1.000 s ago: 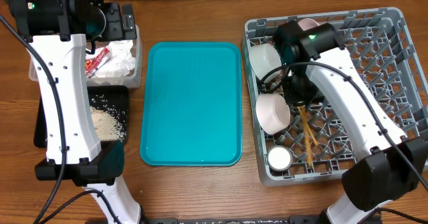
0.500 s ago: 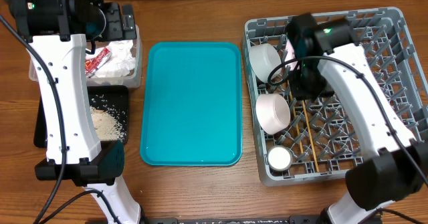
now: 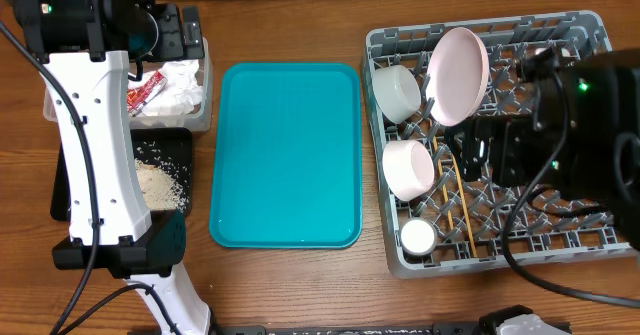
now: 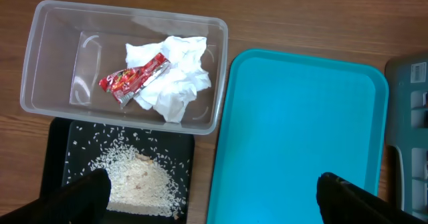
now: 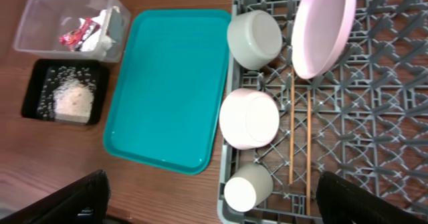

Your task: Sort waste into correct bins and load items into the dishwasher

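Chopsticks [image 5: 292, 130] lie side by side on the pegs of the grey dish rack [image 5: 394, 117], below a pink plate [image 5: 324, 27] propped on edge, with two white bowls [image 5: 249, 119] and a small cup [image 5: 244, 187] to their left. The red snack wrapper [image 4: 134, 80] rests on the crumpled tissue [image 4: 174, 83] in the clear tub [image 4: 47, 57]. Rice [image 4: 137, 180] is heaped in the black tray [image 4: 57, 157] (some grains scattered). The left gripper [image 4: 214, 204] and right gripper [image 5: 217, 204] both hang empty, fingers spread wide.

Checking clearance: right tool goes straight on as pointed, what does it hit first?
Probably the dish rack, near the small cup; the right tool sits high, so depth is unclear.
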{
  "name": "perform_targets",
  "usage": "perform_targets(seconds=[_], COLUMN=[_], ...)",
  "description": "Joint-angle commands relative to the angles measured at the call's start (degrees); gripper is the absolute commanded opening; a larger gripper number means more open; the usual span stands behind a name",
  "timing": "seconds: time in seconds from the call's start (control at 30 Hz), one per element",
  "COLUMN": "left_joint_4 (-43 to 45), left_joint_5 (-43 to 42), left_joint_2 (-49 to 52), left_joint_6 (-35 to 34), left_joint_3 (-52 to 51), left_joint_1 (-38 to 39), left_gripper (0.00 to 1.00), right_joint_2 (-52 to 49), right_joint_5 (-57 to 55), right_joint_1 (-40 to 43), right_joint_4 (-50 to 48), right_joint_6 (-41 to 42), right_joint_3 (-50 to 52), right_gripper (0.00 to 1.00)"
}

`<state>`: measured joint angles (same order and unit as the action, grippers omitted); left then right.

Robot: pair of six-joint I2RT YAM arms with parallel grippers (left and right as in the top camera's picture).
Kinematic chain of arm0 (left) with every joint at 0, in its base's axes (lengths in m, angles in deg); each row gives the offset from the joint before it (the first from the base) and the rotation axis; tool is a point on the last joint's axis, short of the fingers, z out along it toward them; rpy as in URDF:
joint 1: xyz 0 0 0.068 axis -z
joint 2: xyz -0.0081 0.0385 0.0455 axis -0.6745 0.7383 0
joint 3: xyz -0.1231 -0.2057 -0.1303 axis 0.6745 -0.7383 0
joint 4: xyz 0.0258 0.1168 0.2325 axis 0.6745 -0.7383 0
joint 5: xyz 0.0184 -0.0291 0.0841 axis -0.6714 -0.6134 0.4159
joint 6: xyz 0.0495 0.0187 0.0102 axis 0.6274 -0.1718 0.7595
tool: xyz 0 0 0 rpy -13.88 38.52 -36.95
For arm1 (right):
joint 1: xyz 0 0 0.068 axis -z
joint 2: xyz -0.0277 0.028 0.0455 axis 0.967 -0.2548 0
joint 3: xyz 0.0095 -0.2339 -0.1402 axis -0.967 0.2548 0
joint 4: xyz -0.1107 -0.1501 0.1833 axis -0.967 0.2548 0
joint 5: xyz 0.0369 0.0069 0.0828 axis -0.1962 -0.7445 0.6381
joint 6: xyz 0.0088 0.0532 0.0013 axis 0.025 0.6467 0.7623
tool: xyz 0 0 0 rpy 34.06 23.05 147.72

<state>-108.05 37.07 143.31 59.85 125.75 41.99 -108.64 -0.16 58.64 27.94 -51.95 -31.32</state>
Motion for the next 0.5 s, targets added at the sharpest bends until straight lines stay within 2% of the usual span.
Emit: perform_targets(seconds=[0.0,0.2,0.37,0.47], left_joint_4=[0.11,0.11,0.11,0.11], left_joint_5=[0.28,0.28,0.28,0.28], left_joint_2=[-0.59,-0.59,-0.59,-0.59], left_joint_6=[-0.57,-0.57,-0.57,-0.57], left_joint_3=[0.52,0.52,0.52,0.52], left_joint_1=[-0.26,-0.28,-0.28,-0.28], left_gripper=[1.00,1.00,1.00,1.00], right_joint_2=[-0.50,-0.37,3.74,8.72], right_joint_5=[2.32,-0.39,-1.03,-0.96], right_joint_1=[-0.15,-0.13,2.49,5.44], right_joint_4=[-0.20,-1.38,-11.56,-20.02], right_joint_6=[-0.33,-6.16,-12.33,-12.41], right_joint_3=[-0.07,0.68,7.08,15.74], right_gripper=[1.00,1.00,1.00,1.00])
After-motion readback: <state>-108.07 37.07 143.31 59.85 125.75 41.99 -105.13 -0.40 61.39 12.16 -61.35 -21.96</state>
